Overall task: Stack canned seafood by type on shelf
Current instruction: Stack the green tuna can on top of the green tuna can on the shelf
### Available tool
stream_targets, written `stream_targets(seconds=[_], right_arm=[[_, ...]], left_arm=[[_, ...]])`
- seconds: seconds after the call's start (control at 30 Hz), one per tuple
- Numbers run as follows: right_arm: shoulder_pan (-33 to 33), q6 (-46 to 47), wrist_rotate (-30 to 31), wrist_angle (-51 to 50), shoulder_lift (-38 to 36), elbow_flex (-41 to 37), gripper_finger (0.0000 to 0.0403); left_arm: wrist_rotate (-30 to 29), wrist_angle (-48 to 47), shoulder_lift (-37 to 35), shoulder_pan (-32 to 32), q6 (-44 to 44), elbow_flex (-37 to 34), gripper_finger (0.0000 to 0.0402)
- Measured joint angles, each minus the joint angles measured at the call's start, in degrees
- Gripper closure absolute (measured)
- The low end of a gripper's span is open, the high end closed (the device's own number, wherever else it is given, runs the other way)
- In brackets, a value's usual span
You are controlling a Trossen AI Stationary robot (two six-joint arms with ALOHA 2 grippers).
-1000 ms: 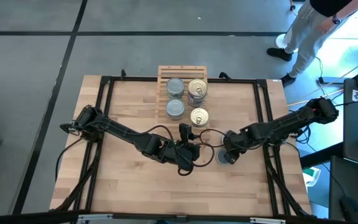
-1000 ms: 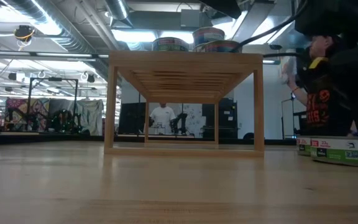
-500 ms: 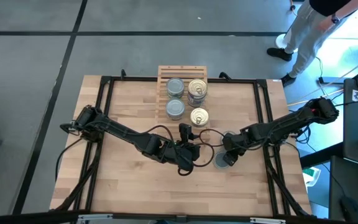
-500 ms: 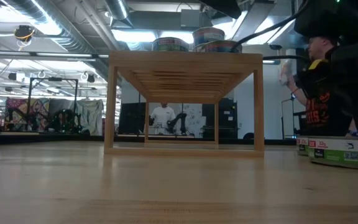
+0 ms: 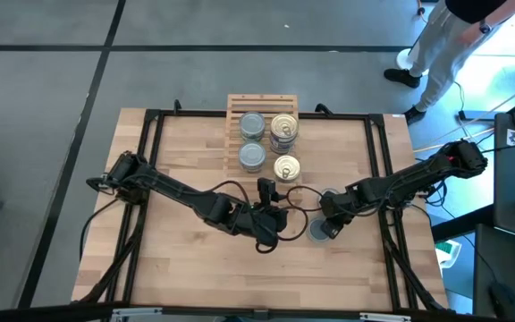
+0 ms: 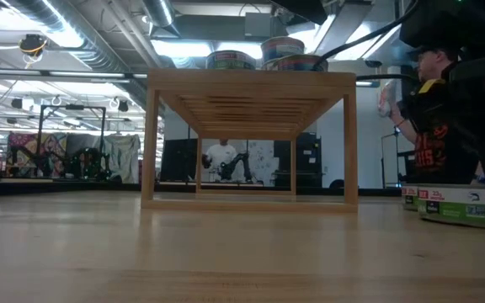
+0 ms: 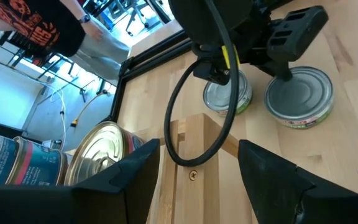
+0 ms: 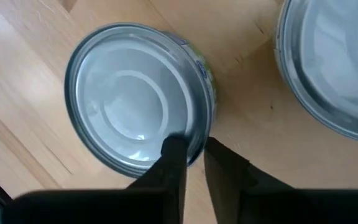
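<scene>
Right hand (image 8: 191, 158) apparently pinching tin (image 8: 135, 106) rim

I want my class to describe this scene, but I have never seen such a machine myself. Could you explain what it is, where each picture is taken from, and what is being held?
It is a robot with two dark arms at a wooden table, each ending in a two-finger gripper. One picture looks straight down, one looks level across the tabletop, and two come from cameras on the wrists. At the table's far edge stands a slatted wooden shelf carrying silver-topped tins and gold-topped tins. The right gripper pinches the rim of a loose silver-topped tin on the table; a second tin lies beside it. The left gripper is open and empty, near the shelf's front. A person stands beyond the table.
</scene>
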Motion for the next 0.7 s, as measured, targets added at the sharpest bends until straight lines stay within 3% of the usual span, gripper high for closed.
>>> stream_targets(seconds=[0.37, 0.57, 0.7], right_arm=[[-0.01, 0.01, 0.28, 1.95, 0.07, -0.02, 0.0396], [0.0, 0.01, 0.34, 3.15, 0.09, -0.04, 0.0399], [-0.02, 0.23, -0.03, 3.36, 0.93, 0.07, 0.0399]], left_arm=[[0.13, 3.56, -0.02, -3.39, 3.24, 0.02, 0.0188], [7.53, 6.41, 1.41, -3.82, 1.85, 0.06, 0.0188], [9.79, 9.41, 4.59, -3.82, 5.44, 0.09, 0.0188]])
